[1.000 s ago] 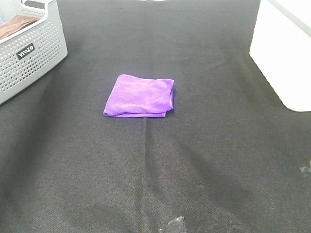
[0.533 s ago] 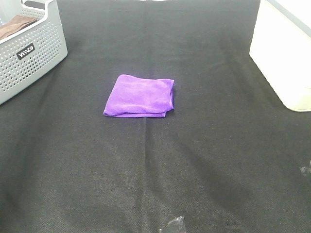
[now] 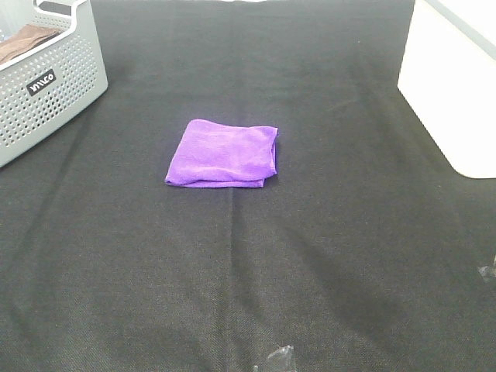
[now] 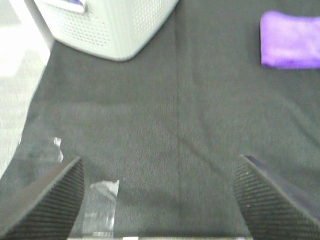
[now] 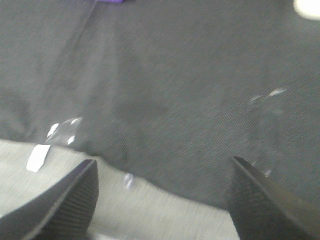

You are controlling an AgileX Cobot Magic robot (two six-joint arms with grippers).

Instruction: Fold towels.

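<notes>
Towel [image 3: 223, 153] lies folded, mid-bench [image 3: 310, 256], well apart from basket [image 3: 46, 77] and white box [image 3: 453, 85]. Judged soft, light, limp; best pinched at a layered corner. Left hand [image 4: 160, 200] and right hand [image 5: 162, 200] both spread wide, holding nothing.

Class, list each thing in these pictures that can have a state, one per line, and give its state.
purple towel: folded, flat on the black cloth, untouched
grey basket: upright, brown cloth inside
white box: standing at the cloth's edge
left gripper: jaws open, empty
right gripper: jaws open, empty
</notes>
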